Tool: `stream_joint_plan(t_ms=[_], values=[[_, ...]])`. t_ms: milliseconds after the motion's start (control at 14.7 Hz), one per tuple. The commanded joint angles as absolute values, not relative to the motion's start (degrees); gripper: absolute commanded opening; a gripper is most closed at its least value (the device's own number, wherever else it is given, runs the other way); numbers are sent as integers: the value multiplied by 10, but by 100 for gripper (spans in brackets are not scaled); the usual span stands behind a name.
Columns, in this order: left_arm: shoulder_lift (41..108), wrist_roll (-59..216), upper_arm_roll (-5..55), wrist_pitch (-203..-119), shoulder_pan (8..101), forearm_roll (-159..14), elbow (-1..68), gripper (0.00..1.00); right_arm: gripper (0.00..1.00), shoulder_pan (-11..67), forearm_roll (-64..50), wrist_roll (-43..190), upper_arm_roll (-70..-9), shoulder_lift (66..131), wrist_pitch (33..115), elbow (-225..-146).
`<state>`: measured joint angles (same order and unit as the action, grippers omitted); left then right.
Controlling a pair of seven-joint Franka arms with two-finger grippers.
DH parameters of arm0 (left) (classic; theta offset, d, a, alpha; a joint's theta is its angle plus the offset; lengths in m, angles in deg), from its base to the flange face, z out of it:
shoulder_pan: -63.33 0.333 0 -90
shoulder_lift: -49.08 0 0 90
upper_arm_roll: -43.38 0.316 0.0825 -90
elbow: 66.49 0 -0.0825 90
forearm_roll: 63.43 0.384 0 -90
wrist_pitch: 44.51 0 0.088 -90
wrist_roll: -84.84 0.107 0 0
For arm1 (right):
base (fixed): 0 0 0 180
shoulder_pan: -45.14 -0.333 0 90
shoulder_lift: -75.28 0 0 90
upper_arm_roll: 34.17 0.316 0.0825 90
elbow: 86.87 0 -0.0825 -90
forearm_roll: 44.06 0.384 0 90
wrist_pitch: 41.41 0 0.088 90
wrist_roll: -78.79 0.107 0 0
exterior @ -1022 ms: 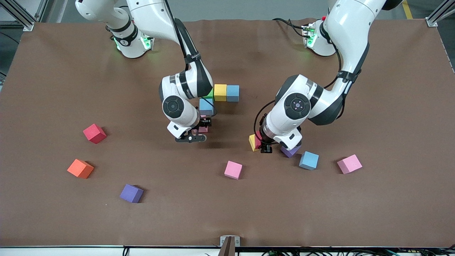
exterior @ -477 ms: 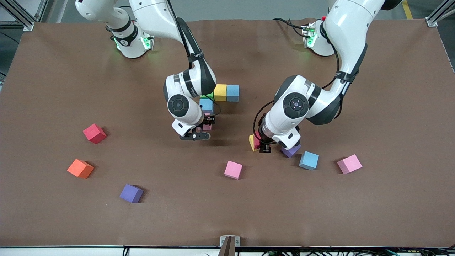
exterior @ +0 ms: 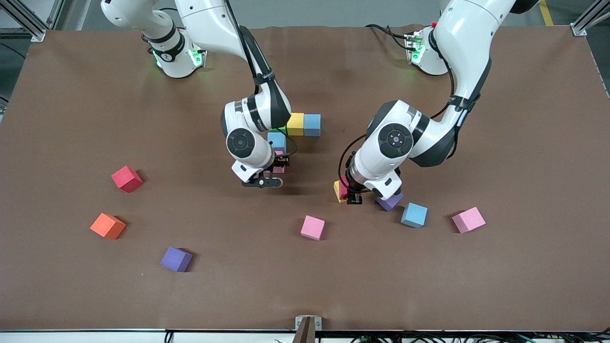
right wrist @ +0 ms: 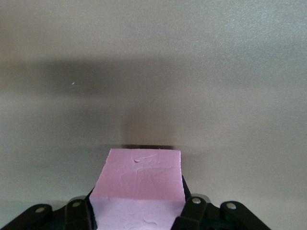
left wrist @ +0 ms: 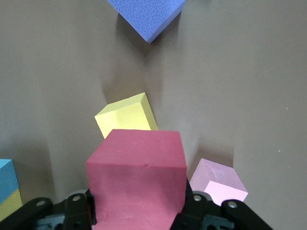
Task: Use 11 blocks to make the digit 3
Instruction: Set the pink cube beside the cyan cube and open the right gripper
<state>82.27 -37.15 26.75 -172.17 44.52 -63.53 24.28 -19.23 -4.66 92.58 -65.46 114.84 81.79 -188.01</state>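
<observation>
Closest to the front camera a purple cube [exterior: 176, 259] sits alone on the brown table [exterior: 305, 295], with an orange cube [exterior: 107, 226] and a red cube [exterior: 127, 178] a little farther up toward the right arm's end. Around the middle lie a pink cube [exterior: 312, 227], a light blue cube [exterior: 414, 215] and another pink cube [exterior: 468, 219], the last one toward the left arm's end. Just above these the left arm bends down sharply at the elbow, and its left gripper [left wrist: 139, 211] is clamped on a red block [left wrist: 136, 179], held over a yellow cube [exterior: 339, 191] that rests tilted on the table; a second purple cube [exterior: 390, 201] peeks out beside the wrist. The right arm folds down in much the same way, and the right gripper [right wrist: 136, 213] has its fingers closed on a pink block [right wrist: 136, 189], low over bare table right next to the started figure. That figure lies farthest from the camera: a blue cube [exterior: 277, 141], then a green cube [exterior: 281, 127] mostly hidden by the arm, a yellow block [exterior: 295, 124] and a blue block [exterior: 312, 125] touching in a row. Both white bases stand at the table's top edge, with metal framing at the corners.
</observation>
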Motion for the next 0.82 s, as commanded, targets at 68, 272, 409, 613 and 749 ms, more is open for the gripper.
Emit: stream_joint_plan(t_ms=[68, 272, 409, 613, 749], values=[[818, -379, 269, -1730, 443, -639, 251, 0, 15, -186, -34, 926, -650, 1153, 814, -1875], [821, -379, 269, -1730, 439, -639, 251, 0, 15, -185, -34, 927, -650, 1155, 813, -1875], [821, -379, 269, -1730, 438, -639, 252, 0, 15, -185, -33, 927, -649, 1155, 812, -1876], [821, -379, 269, -1729, 438, -639, 252, 0, 15, -184, -30, 929, -649, 1159, 804, -1875], [821, -379, 269, -1728, 438, -639, 252, 0, 15, -185, -28, 929, -649, 1159, 804, -1875]])
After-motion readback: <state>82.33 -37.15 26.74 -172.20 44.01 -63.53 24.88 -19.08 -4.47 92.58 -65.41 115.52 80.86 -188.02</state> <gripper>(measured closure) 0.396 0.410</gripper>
